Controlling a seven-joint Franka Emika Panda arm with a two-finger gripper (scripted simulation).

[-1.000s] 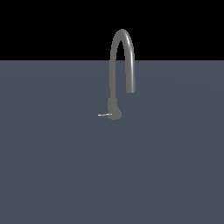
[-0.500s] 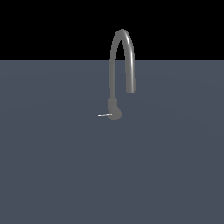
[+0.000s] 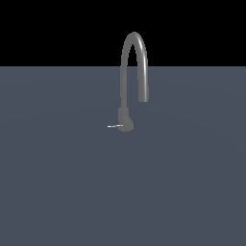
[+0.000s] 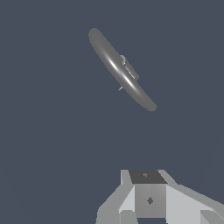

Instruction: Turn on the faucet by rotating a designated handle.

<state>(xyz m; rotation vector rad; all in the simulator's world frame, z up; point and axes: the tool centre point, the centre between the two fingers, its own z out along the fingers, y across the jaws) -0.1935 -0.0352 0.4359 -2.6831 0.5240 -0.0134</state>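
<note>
Well below the fingers, and apart from them, the faucet (image 4: 121,70) stands on the grey bench (image 4: 48,144); the wrist view looks straight down onto the top of its arched spout, which reads as a long slanted oval. Only the body of the gripper (image 4: 148,199) shows at the edge of that view, and the fingers themselves are cut off, so I cannot tell whether they are wide or narrow. They hold nothing that can be seen.

From the exterior view the faucet (image 3: 130,79) rises alone from the bench (image 3: 57,182), with its spout curving over and down toward the exterior view's right. The handle (image 3: 114,126) is a thin pale rod sticking out of the thick base toward the exterior view's left, low and close to the bench. In the wrist view the handle (image 4: 120,88) is only a small sliver peeking out beside the spout.

The faucet looks like rigid metal fixed in place, so it should not shift when pushed. The handle is slim, smooth and probably slippery, and likely turns with light force. The best hold is near its free tip, away from the base, coming down beside the spout rather than through the arch.
</note>
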